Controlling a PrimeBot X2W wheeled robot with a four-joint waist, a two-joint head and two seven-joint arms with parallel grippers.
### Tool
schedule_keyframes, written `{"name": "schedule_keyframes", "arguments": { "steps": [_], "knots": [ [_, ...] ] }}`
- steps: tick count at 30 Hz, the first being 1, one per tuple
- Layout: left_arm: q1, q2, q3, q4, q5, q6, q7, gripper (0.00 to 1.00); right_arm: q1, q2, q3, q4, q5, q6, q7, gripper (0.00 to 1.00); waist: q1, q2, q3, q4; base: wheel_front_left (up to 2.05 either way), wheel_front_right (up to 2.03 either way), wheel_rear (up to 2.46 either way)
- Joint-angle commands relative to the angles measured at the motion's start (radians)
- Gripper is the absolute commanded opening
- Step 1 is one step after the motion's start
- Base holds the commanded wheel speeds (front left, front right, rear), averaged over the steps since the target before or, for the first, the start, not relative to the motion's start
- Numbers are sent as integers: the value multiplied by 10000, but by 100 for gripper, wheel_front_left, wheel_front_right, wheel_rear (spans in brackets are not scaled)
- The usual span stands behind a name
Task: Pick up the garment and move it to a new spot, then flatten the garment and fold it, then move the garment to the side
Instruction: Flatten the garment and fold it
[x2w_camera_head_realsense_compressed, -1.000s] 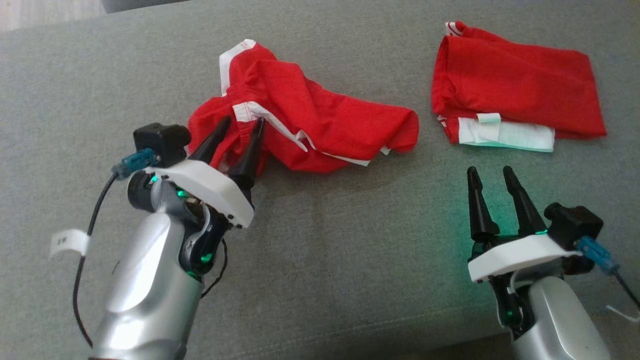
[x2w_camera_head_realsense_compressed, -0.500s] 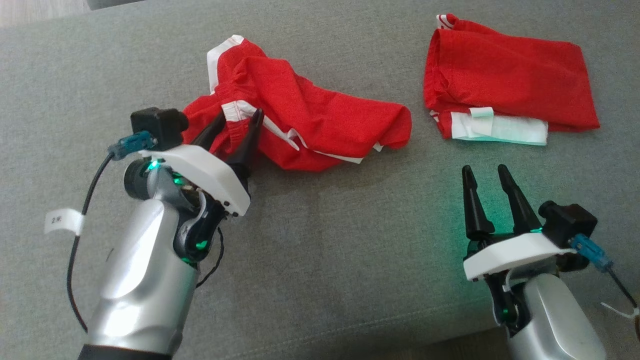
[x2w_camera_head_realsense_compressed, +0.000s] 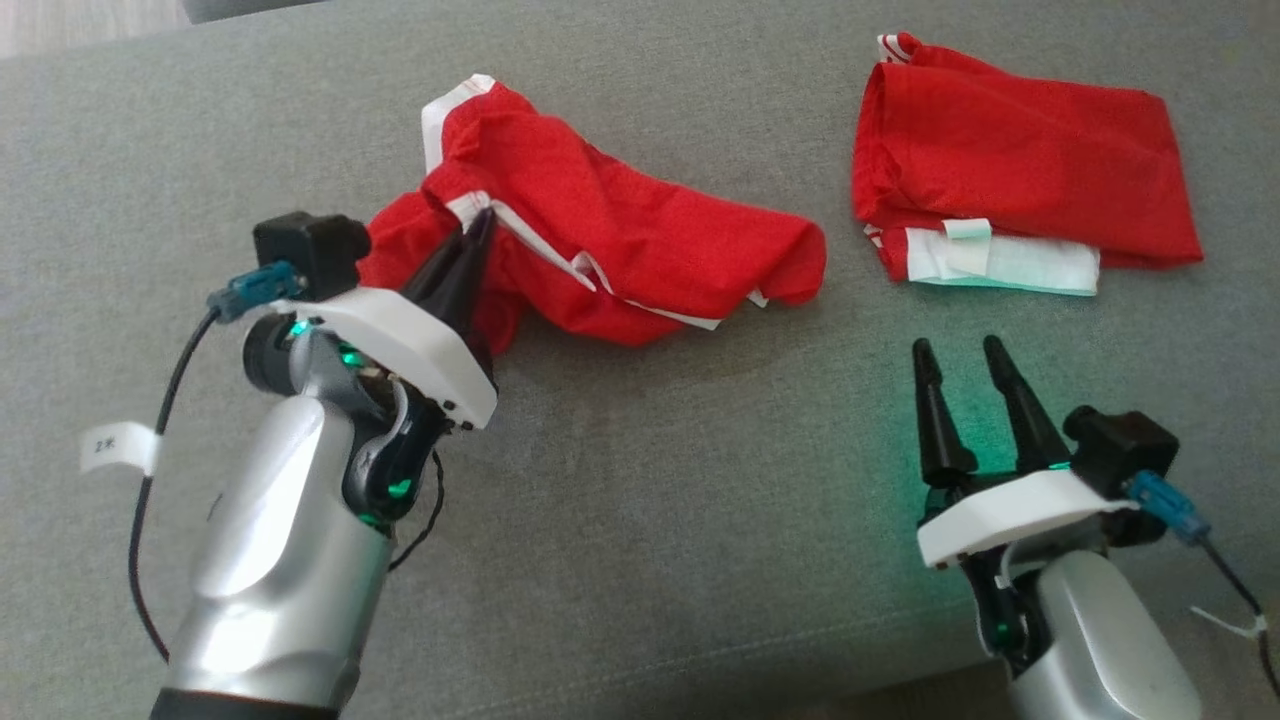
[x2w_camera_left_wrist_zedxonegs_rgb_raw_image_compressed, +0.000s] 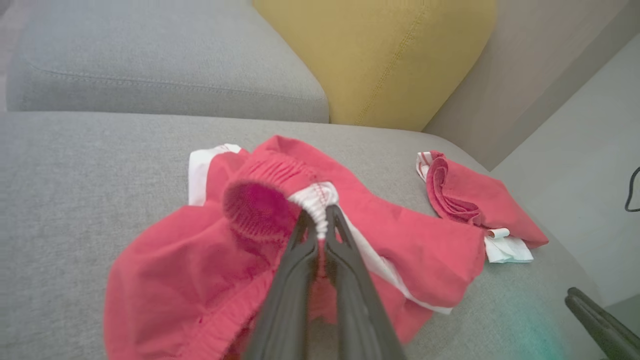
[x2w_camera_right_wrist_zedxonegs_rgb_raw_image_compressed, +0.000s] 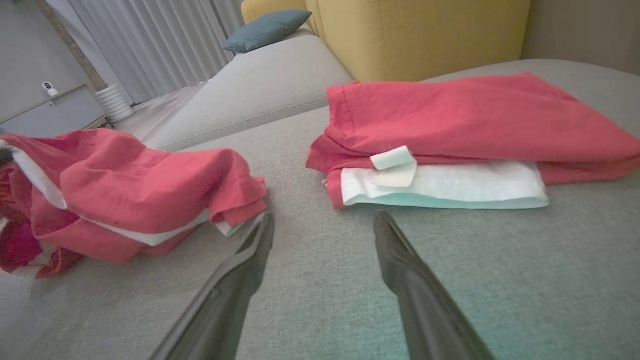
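Observation:
A crumpled red garment (x2w_camera_head_realsense_compressed: 620, 240) with white trim lies on the grey sofa seat (x2w_camera_head_realsense_compressed: 650, 480). My left gripper (x2w_camera_head_realsense_compressed: 480, 222) is shut on its white-edged waistband, pinching a fold; the left wrist view shows the fingertips closed on the elastic band of the garment (x2w_camera_left_wrist_zedxonegs_rgb_raw_image_compressed: 280, 240). My right gripper (x2w_camera_head_realsense_compressed: 950, 352) stands open over bare cushion, apart from the cloth, its fingers (x2w_camera_right_wrist_zedxonegs_rgb_raw_image_compressed: 250, 260) spread wide in the right wrist view. The same garment (x2w_camera_right_wrist_zedxonegs_rgb_raw_image_compressed: 125, 185) sits to their left there.
A second red garment (x2w_camera_head_realsense_compressed: 1020, 170), folded with a white panel and tag, lies at the back right. A yellow cushion (x2w_camera_left_wrist_zedxonegs_rgb_raw_image_compressed: 380, 55) and a grey armrest cushion (x2w_camera_left_wrist_zedxonegs_rgb_raw_image_compressed: 160, 60) stand behind the seat. The seat's front edge runs near my arms.
My left gripper has closed from open onto the garment's waistband. The head view has shifted a little; the right gripper stays open.

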Motion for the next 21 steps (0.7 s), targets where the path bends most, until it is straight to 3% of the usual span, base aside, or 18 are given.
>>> {"name": "schedule_keyframes", "arguments": {
  "steps": [1,10,21],
  "knots": [
    [-396,275,235,-496,-32,-4,-166,0,-300,-15,380,-271,-115,33,-20,100,0,0,-24,53,0,0,0],
    [-198,248,25,-1069,42,87,-306,0,-722,-14,1700,-81,-1449,33,445,100,0,0,23,476,0,0,0],
    [-305,10,-421,-1187,98,178,-460,0,-2045,-14,2551,1681,-2487,33,1013,100,0,0,269,971,0,0,0]
  ]
}}
